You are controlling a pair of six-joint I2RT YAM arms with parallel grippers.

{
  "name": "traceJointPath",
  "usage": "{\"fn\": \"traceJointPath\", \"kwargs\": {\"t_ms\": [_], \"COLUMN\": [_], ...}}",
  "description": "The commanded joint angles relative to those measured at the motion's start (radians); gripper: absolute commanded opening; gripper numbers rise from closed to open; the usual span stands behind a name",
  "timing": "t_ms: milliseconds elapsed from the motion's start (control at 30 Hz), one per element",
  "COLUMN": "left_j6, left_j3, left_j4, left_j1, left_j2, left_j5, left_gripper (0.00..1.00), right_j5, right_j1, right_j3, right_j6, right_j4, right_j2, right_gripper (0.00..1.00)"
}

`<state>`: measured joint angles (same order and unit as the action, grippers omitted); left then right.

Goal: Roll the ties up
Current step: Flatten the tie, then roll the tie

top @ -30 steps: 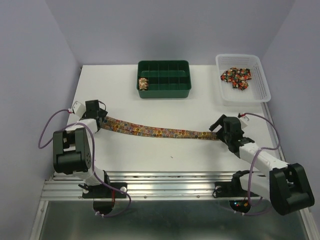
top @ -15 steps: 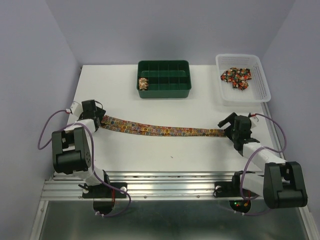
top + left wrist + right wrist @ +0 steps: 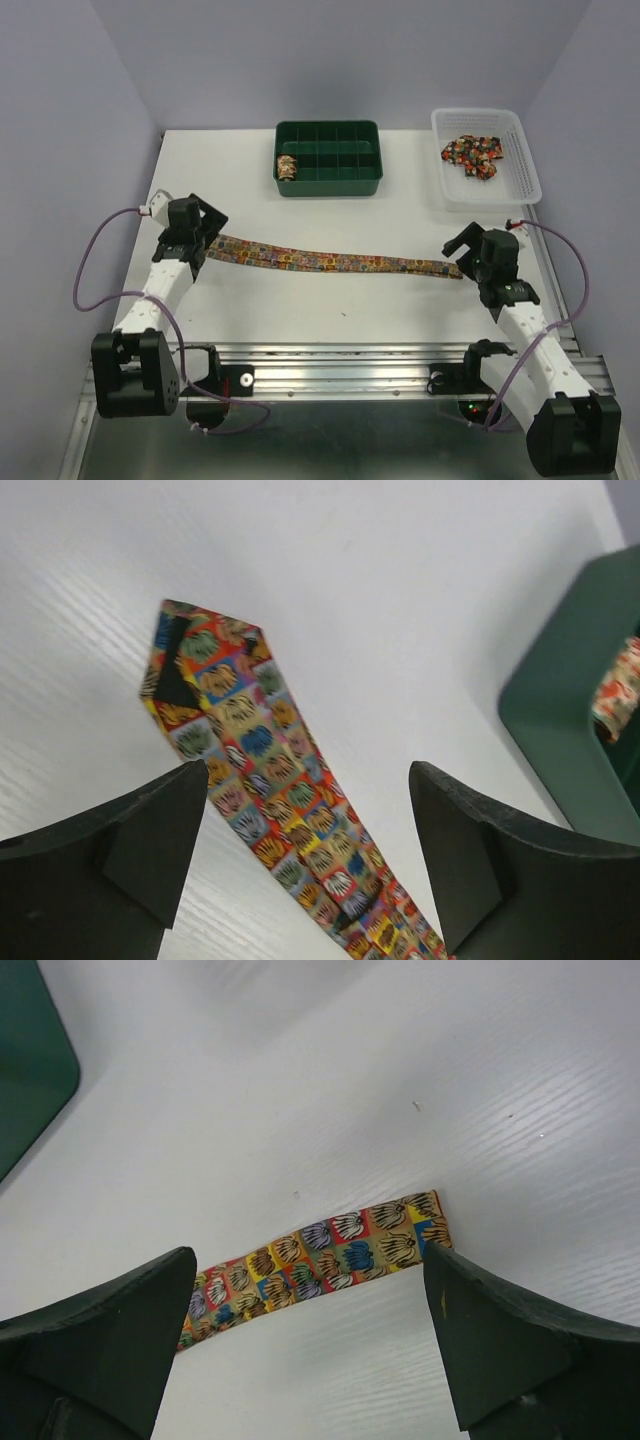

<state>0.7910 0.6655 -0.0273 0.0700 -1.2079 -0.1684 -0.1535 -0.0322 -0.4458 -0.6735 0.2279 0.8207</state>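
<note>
We are holding both hands spread wide, gripping nothing. The long tie (image 3: 330, 262) is lying flat on the counter (image 3: 300, 215), stretching from one hand to the other. Its broad pointed end is sitting just ahead of the left hand (image 3: 308, 780), between the parted fingers; its narrow end is lying under the right hand (image 3: 308, 1255). Well beyond the left hand, a rolled tie (image 3: 287, 167) is resting in the green tray (image 3: 340, 185).

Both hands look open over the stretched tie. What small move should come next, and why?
Probably lower the right hand onto the tie at its narrow end and close there to start the roll. The tie lies flat and straight on the table; the right hand and left hand hover open over its two ends, holding nothing.
</note>
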Motion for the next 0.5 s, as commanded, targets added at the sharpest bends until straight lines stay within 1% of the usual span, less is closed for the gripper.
{"fn": "traceJointPath", "kwargs": {"t_ms": [0,67,100,167,300,367,400,433,467], "left_j6": [-0.073,-0.079,-0.085,-0.125,-0.162,-0.177,-0.183,-0.187,-0.19], "left_j3": [0.055,0.056,0.054,0.034,0.006,-0.013,-0.02,-0.023,-0.033], "left_j4": [-0.063,-0.056,-0.048,0.018,0.087,0.127,0.135,0.141,0.153], "left_j1": [-0.132,-0.224,-0.252,-0.31,-0.39,-0.427,-0.433,-0.441,-0.453], "left_j2": [0.076,0.09,0.094,0.1,0.149,0.183,0.192,0.202,0.212], "left_j5": [-0.008,-0.025,-0.011,0.064,0.055,0.064,0.078,0.099,0.105], "left_gripper": [0.94,0.95,0.96,0.96,0.96,0.96,0.96,0.96,0.96], "right_j5": [-0.125,-0.156,-0.153,-0.146,-0.12,-0.078,-0.069,-0.061,-0.045], "right_j1": [0.006,0.009,0.009,0.017,0.028,0.057,0.063,0.072,0.075], "right_j3": [-0.057,-0.07,-0.07,-0.064,-0.064,-0.045,-0.041,-0.042,-0.045], "right_j6": [-0.02,-0.029,-0.028,-0.014,-0.009,-0.003,0.005,0.009,0.026], "right_j4": [0.123,0.143,0.142,0.116,0.114,0.064,0.047,0.038,0.028], "right_j2": [0.011,0.05,0.066,0.106,0.15,0.172,0.182,0.213,0.228], "right_gripper": [1.0,1.0,1.0,1.0,1.0,0.99,0.97,0.93,0.81]}}
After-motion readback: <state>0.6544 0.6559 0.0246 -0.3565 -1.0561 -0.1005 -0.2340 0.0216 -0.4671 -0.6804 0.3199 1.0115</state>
